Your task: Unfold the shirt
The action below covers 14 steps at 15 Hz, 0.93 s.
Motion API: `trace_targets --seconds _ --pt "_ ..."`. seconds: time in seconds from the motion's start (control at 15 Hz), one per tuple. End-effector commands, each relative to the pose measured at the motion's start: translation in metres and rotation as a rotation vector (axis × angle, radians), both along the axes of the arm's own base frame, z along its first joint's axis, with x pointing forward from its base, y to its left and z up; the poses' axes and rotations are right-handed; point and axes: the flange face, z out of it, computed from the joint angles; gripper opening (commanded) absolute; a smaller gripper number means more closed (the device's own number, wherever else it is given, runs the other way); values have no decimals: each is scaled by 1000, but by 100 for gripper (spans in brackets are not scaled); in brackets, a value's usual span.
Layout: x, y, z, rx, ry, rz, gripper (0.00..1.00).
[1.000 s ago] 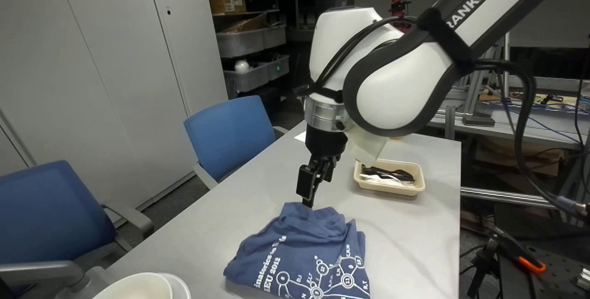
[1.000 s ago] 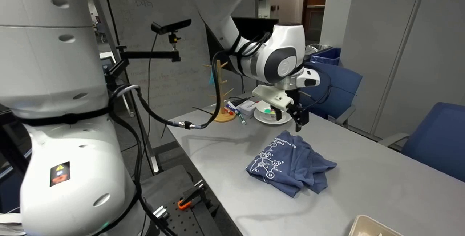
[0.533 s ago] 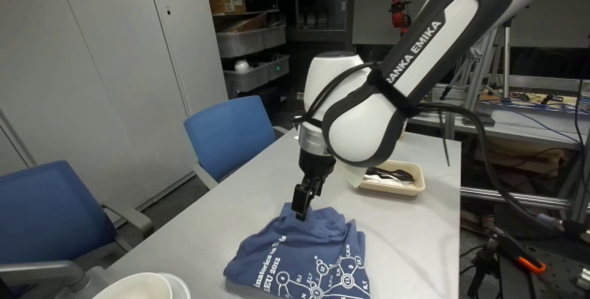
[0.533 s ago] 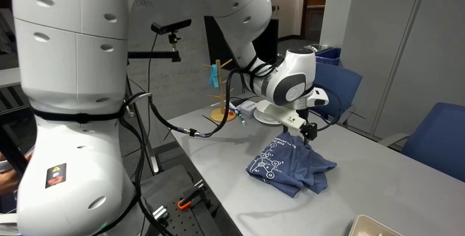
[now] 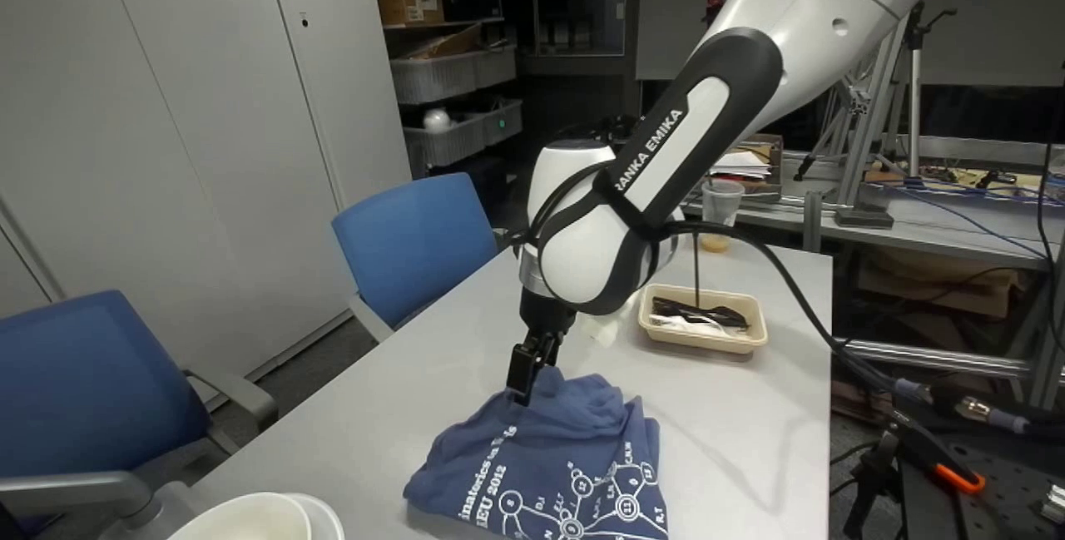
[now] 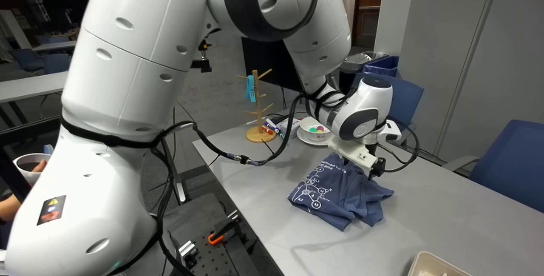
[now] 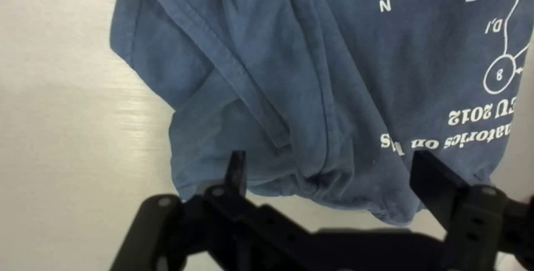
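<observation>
We saw tall grey cabinet doors (image 5: 191, 124) rising beyond the long pale table (image 6: 459, 220). The white robot arm (image 6: 140, 50) reached across the tabletop and bent down at its wrist. Two blue chairs (image 5: 416, 245) stood along the side of the table that faced the cabinet doors.

The shirt (image 5: 549, 457) lay on the table in a bunched, layered heap, its blue cloth rumpled along the side toward the tray. We could read "2012" on it in white, next to numbered circles joined by lines; in the wrist view that print stood upside down, and several long folds crossed the middle of the cloth.

The wooden stand (image 6: 257, 114) rose at one end of the table. The beige tray (image 5: 703, 343) sat nearer to the shirt, and we could not make out all of its black and white contents (image 5: 715, 315). The black gripper (image 7: 328, 162) hung over the shirt's edge on the chair side, its fingers (image 7: 436, 187) spread wide, with blue cloth showing in the gap. In the wrist view both fingers overlapped the fabric, but we could not tell whether they touched it.

A white plate (image 6: 314, 143) stood near the shirt, across from the tray, with a bowl (image 6: 314, 135) on it. A light-blue clip (image 6: 250, 89) hung from the stand, markers (image 6: 273, 126) lay just beside its base, and small coloured balls (image 6: 320, 129) showed inside the bowl.
</observation>
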Motion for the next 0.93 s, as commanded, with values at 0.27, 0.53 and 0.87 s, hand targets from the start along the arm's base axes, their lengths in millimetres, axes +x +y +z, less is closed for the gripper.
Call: trace_targets --seconds 0.27,0.53,0.87 --pt "43 9 -34 70 40 41 88" --pt "46 6 -47 76 78 39 53" --pt "48 9 -45 68 92 51 20"
